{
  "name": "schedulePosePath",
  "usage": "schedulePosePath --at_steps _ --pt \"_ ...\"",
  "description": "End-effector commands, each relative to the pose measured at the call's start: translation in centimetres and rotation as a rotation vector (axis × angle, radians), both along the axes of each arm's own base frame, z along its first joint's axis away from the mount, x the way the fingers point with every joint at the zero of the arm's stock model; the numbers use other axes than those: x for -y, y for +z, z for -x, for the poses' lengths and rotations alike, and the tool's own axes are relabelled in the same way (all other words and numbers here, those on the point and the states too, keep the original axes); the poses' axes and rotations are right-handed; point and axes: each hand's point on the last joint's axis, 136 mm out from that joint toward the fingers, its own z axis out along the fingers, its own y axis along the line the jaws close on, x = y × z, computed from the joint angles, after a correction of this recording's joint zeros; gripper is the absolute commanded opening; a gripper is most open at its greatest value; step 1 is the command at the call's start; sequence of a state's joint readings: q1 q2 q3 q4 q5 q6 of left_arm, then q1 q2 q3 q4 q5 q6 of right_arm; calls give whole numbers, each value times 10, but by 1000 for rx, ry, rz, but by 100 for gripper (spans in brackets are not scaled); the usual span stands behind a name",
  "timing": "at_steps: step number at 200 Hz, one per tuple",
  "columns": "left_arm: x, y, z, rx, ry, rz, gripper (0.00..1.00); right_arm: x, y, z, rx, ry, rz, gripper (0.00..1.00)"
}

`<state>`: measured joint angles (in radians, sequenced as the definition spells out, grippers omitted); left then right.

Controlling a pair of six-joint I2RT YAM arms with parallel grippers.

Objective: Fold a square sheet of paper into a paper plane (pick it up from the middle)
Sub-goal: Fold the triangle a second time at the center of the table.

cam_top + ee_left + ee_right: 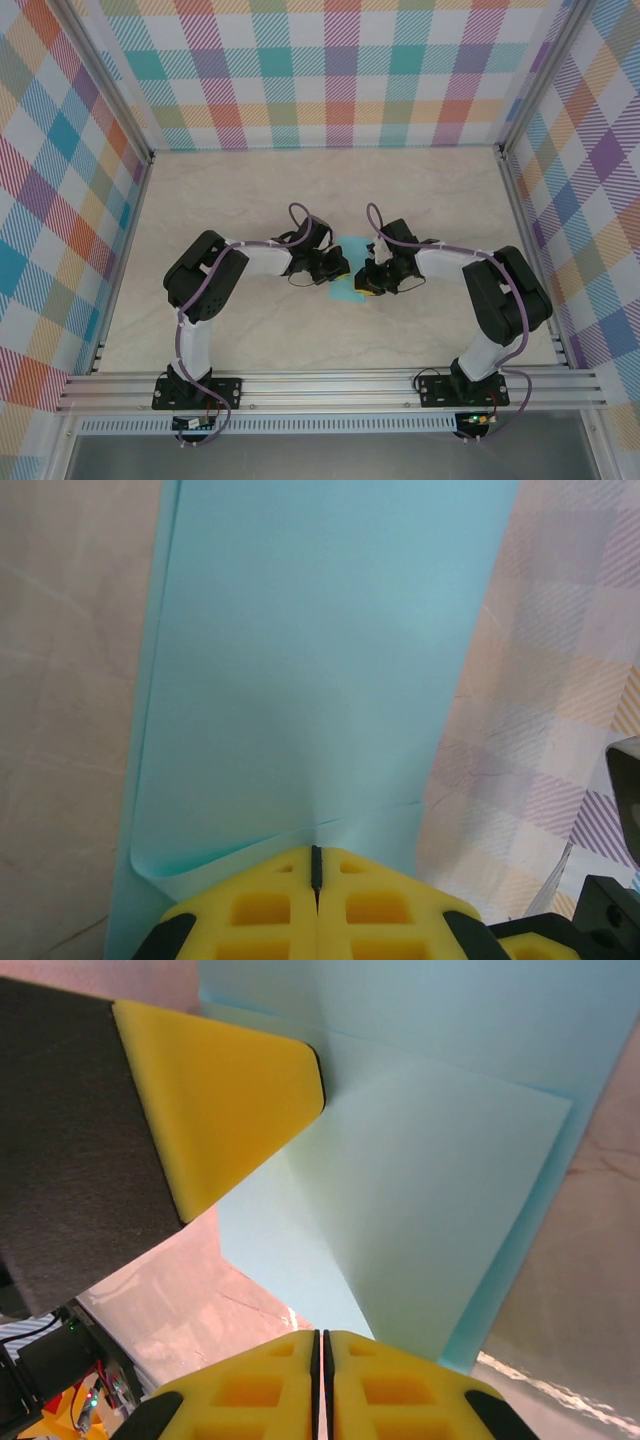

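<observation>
Above the bench [250, 200], the left tool [316, 852] but not the right tool [321, 1335] was clamped shut on the square sheet of paper [320, 660].

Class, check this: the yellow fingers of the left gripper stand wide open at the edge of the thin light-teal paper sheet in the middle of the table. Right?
One thing is wrong: the yellow fingers of the left gripper are shut on the edge of the thin light-teal paper sheet, as the left wrist view shows. The sheet is in the middle of the table.

Plaid walls [340, 70], seemingly marble tabletop [430, 190], aluminium rail [330, 385].
</observation>
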<state>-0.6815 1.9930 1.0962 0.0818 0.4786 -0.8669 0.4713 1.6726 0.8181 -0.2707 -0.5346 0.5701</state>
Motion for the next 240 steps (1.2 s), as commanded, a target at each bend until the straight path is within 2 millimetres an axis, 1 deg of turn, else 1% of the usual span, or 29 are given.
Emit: schedulePosePath --at_steps 1,31,59,79,104,116,125,138,154,161,168,194,207,220,240 --pt "-4 -20 12 -26 -23 -47 0 6 -8 12 -74 -9 17 11" --pt "-3 -19 11 -24 -24 -47 0 19 -28 25 -115 -21 76 11" --pt "-4 -21 12 -27 -24 -52 0 24 -34 30 -137 -30 80 11" --pt "-5 -21 12 -27 -22 -53 0 27 -34 31 -146 -38 82 11" --pt "-4 -19 11 -25 -22 -51 0 25 -21 27 -112 -33 67 11" --pt "-4 -19 11 -22 -21 -51 0 26 -19 27 -107 -31 69 11" --pt "-4 -19 11 -22 -20 -52 0 28 -22 30 -116 -32 75 11" --pt "-4 -19 10 -21 -20 -51 0 31 -31 36 -146 -37 84 11" --pt "-4 -19 10 -20 -20 -52 0 34 -37 41 -175 -49 87 8" --pt "-4 -18 10 -21 -20 -51 0 33 -34 41 -169 -51 75 8" --pt "-4 -18 10 -20 -20 -50 0 31 -27 38 -151 -53 57 8" --pt "-3 -17 9 -18 -20 -46 0 19 14 20 -49 -58 -25 9" --pt "-3 -17 9 -19 -18 -45 0 12 28 10 -13 -65 -67 9" --pt "-2 -17 8 -16 -16 -42 0 6 34 3 -3 -68 -93 8" --pt "-1 -16 8 -18 -16 -35 0 0 26 -6 -31 -77 -93 5"
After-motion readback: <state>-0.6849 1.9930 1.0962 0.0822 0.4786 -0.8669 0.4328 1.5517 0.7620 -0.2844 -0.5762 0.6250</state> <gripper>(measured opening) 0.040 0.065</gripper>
